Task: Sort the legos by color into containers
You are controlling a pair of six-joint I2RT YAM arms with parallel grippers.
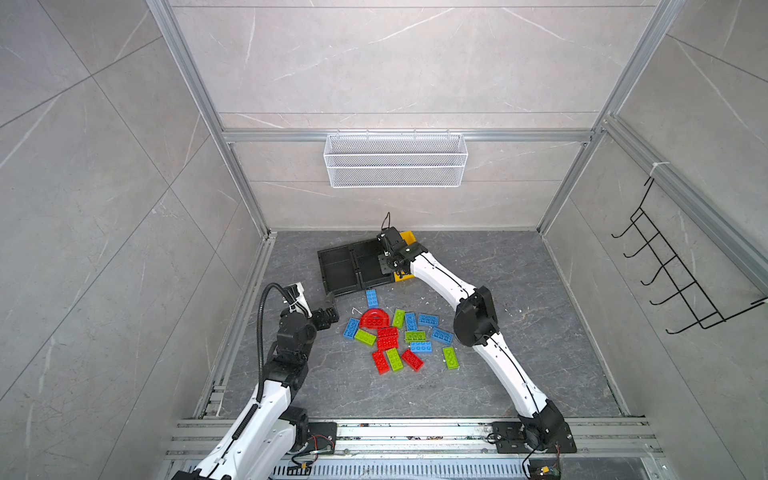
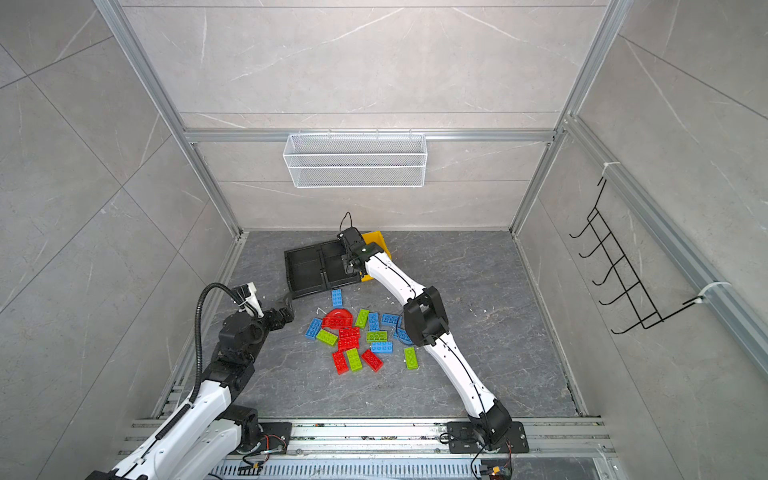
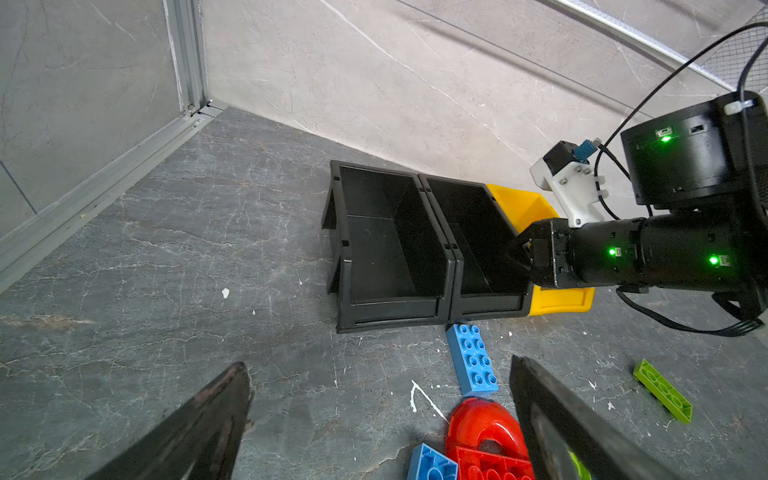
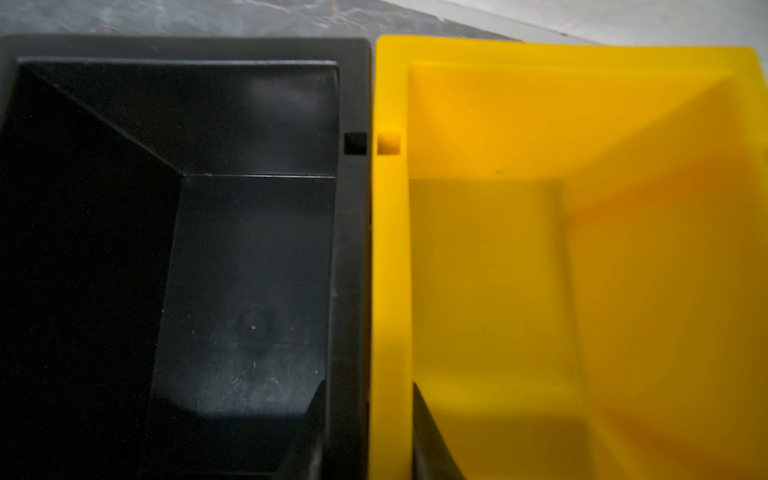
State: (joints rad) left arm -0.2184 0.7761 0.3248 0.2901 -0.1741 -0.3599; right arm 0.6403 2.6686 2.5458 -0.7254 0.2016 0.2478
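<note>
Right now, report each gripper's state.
Left gripper: open, empty.
Right gripper: shut on the containers, astride the joined walls of the middle black bin and yellow bin.

Containers (image 1: 357,266): we find three open bins joined in a row, two black, one yellow bin (image 1: 409,237) at the right end.
Legos (image 1: 388,338): red, blue and lime bricks, loose on the floor before the bins.
Red arch piece (image 1: 373,318): flat, at the cluster's far edge.
Blue brick (image 1: 371,298): just beside the black bins' front.
</note>
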